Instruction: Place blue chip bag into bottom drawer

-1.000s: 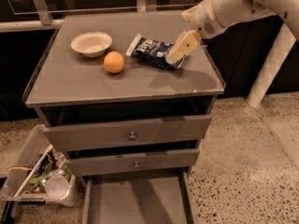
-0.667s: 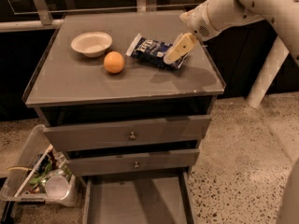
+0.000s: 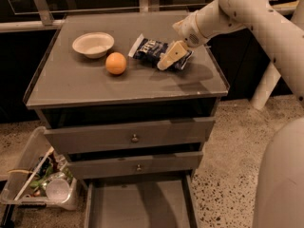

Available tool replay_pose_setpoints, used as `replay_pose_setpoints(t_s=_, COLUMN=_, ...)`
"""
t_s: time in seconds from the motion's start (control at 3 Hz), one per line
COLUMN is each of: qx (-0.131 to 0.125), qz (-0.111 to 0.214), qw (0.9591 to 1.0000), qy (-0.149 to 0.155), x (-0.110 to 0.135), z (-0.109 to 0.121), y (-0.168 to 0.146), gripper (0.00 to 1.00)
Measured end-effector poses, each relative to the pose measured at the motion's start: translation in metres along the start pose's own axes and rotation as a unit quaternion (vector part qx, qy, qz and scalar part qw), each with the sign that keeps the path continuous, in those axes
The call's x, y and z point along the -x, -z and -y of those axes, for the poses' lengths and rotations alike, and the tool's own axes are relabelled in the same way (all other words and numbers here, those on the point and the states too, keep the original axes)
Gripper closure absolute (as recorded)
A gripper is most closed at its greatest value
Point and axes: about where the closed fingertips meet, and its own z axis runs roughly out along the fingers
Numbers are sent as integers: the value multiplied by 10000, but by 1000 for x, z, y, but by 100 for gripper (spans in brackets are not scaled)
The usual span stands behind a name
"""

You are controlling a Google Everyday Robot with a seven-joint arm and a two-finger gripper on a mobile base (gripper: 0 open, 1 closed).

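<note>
The blue chip bag lies flat on the grey cabinet top, right of centre, dark navy with white lettering. My gripper reaches in from the upper right on the cream arm and sits over the bag's right half, touching or just above it; that end of the bag is partly hidden under it. The bottom drawer is pulled out at the foot of the cabinet, a shallow grey tray with nothing in it.
An orange and a white bowl sit left of the bag. Two upper drawers with round knobs are closed. A clear bin of clutter stands on the floor at lower left. My arm's large link fills the right foreground.
My gripper has moved left and slightly down, further over the chip bag. The bag, orange and bowl have not moved. My arm now fills more of the right side.
</note>
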Motion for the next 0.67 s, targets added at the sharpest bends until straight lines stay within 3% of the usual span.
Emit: replay_pose_setpoints(t_s=0.67, qx=374, qz=-249, qw=9985, qy=-300, x=-25, z=-4, y=-39, gripper=0)
